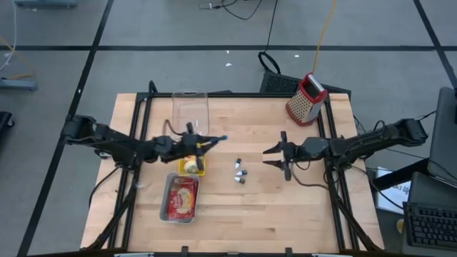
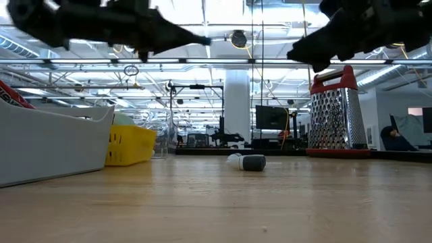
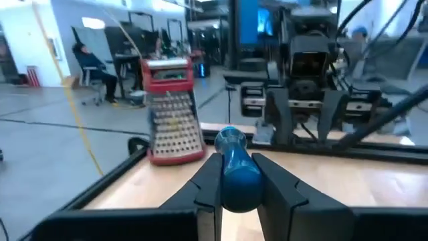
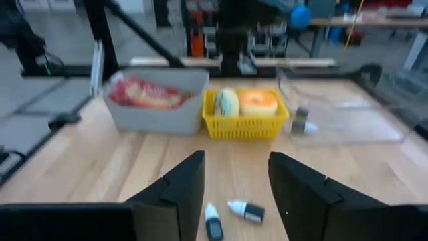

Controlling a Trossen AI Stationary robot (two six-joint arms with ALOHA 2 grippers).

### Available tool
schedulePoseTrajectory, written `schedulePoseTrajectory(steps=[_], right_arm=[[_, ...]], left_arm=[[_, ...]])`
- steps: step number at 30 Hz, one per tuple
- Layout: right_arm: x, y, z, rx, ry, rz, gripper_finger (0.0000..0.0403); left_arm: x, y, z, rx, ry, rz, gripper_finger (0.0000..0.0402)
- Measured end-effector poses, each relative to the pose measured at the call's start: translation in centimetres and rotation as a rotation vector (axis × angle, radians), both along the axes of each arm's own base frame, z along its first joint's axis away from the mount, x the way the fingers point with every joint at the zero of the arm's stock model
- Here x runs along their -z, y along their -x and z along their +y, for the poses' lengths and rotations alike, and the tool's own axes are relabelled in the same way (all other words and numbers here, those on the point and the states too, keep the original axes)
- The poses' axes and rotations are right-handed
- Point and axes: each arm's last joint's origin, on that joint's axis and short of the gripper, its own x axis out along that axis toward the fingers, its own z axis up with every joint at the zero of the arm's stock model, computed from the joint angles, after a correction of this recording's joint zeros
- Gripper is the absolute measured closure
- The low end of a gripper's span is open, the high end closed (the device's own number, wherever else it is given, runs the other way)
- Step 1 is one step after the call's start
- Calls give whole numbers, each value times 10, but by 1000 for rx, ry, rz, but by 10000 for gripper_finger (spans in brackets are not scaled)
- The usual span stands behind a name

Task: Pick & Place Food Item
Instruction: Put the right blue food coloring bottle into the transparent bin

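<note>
Two slender black jointed arms, left [image 1: 114,143] and right [image 1: 371,140], are built of matte dark segments with rounded housings at the joints. Thin black cables loop alongside each one (most plainly near the right arm's forearm). Each ends in two flat, angular black fingers [image 4: 177,187] with bevelled inner faces.

no readable text, labels or signs

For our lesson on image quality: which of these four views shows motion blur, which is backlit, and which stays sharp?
Left wrist view: the box grater is smeared, while the blue handle between the left gripper fingers is fairly crisp. Low view: bright ceiling lights silhouette both arms. Right wrist view: the yellow basket looks soft. High view: sharpest, evenly lit.
</note>
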Motion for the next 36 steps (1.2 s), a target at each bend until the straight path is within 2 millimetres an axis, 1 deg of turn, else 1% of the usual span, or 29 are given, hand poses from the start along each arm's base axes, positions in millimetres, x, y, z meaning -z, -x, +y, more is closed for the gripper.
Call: schedulePoseTrajectory(steps=[3, 5, 8, 15, 18, 21, 27, 32, 36], right_arm=[[1, 6, -1, 0, -8, -67, 251], [4, 10, -1, 0, -13, -101, 252], [8, 14, -2, 1, -18, -148, 252], [11, 18, -4, 13, -20, -196, 254], [11, 17, -4, 16, -21, -192, 253], [11, 17, -4, 17, -22, -193, 254], [11, 17, -4, 17, -22, -193, 259], [11, 17, -4, 17, -22, -193, 260], [11, 17, -4, 17, -22, -193, 261]], left_arm=[[6, 21, 5, -52, 5, -51, 343], [13, 34, 9, -108, 9, -49, 343], [21, 48, 15, -180, 31, -68, 343], [45, 68, 28, -367, 89, -23, 344], [53, 75, 34, -457, 139, -24, 344], [57, 79, 39, -500, 173, -30, 338], [61, 81, 46, -537, 215, -29, 337], [65, 82, 49, -558, 244, -12, 313], [66, 82, 51, -570, 265, -14, 302]])
